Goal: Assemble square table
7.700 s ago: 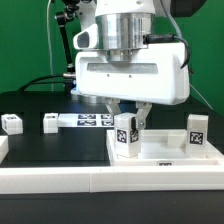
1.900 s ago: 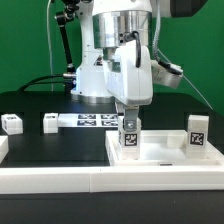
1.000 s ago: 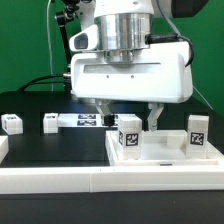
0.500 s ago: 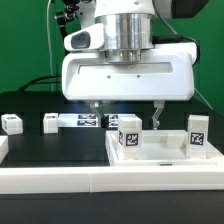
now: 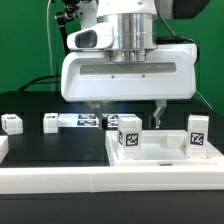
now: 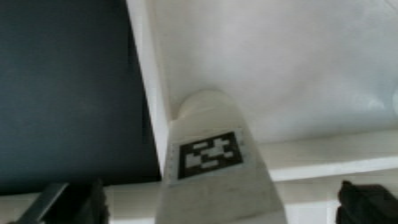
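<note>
The white square tabletop [image 5: 172, 158] lies at the exterior view's right. Two tagged white legs stand upright on it, one at its near-left corner [image 5: 127, 136] and one at the right [image 5: 197, 133]. My gripper [image 5: 127, 112] hangs just above the left leg, open wide, with a finger on either side and touching nothing. In the wrist view that leg [image 6: 214, 150] stands between the two dark fingertips [image 6: 71, 203] over the tabletop [image 6: 302, 70]. Two more legs [image 5: 12, 123] [image 5: 50, 122] lie loose on the black table at the left.
The marker board [image 5: 88, 121] lies flat to the right of the loose legs. A long white border rail [image 5: 60, 180] runs along the front. A green wall and the arm's base are behind.
The gripper was shut on the left leg and turned on it; it has since let go and opened wide. The leg stays upright on the tabletop.
</note>
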`<action>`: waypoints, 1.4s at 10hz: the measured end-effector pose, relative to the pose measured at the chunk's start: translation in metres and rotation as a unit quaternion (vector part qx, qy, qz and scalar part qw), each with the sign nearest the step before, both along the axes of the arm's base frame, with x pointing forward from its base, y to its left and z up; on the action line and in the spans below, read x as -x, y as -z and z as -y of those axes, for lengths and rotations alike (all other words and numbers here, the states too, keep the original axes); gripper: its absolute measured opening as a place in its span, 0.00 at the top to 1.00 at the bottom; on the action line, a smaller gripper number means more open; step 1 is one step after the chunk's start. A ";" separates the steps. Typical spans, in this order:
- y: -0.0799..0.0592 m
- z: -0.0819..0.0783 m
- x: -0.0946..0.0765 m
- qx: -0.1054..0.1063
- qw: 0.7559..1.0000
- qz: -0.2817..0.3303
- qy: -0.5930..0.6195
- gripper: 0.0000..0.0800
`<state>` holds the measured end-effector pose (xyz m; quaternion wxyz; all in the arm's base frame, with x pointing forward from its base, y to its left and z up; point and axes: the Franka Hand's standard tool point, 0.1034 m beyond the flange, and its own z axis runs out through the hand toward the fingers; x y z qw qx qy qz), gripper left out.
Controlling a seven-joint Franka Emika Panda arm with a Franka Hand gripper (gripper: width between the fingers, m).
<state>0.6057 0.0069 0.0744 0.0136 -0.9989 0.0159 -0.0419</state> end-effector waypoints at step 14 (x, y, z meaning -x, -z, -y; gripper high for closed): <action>0.000 0.005 0.001 -0.022 0.970 -0.001 0.243 0.64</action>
